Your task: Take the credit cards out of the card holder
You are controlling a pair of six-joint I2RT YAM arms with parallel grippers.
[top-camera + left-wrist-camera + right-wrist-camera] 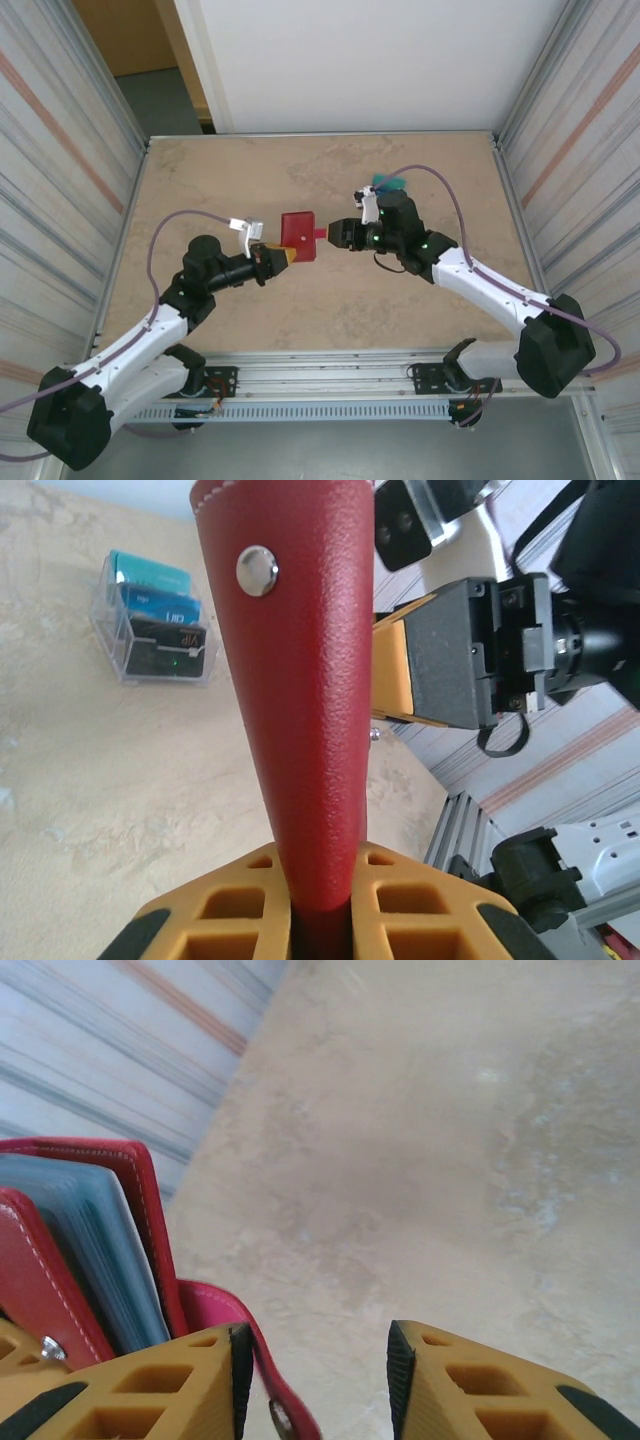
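The red card holder [298,238] hangs above the table's middle, with my left gripper [283,256] shut on its near edge. In the left wrist view the card holder [300,680] rises from between the yellow fingers [420,900], its snap stud facing the camera. My right gripper [335,234] stands open just right of it. The pink snap tab [250,1345] lies against the left finger's pad [240,1365], and the other pad is apart from it. Pale blue pockets [95,1240] show inside the card holder. Teal, blue and dark credit cards [155,620] lie on the table in a clear box, behind the right arm [390,183].
Striped side walls [60,150] close in the beige table [300,320] on left and right. A metal rail [330,365] runs along the near edge by the arm bases. The right arm's cable [450,200] loops over the table's right side.
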